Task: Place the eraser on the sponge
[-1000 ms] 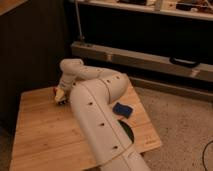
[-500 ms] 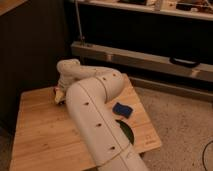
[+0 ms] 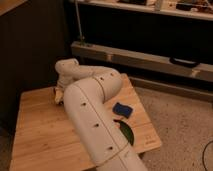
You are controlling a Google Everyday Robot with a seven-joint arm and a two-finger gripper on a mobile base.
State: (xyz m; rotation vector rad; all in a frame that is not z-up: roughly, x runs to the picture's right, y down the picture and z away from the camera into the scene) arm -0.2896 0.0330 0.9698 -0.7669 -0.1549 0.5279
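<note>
The blue sponge [image 3: 121, 109] lies on the right part of the wooden table [image 3: 40, 135], beside my white arm [image 3: 92, 107]. My gripper [image 3: 58, 96] hangs down over the table's back left area, at the far end of the arm, well to the left of the sponge. The eraser does not show clearly; something small and pale sits at the gripper's tip, and I cannot tell what it is.
A dark green plate [image 3: 126, 133] peeks out from behind the arm near the table's right front edge. Dark shelving with a metal rail [image 3: 145, 60] runs behind the table. Speckled floor [image 3: 180, 125] lies to the right.
The arm's elbow has shifted slightly and the gripper has stayed still over the back left of the table. The sponge has not moved.
</note>
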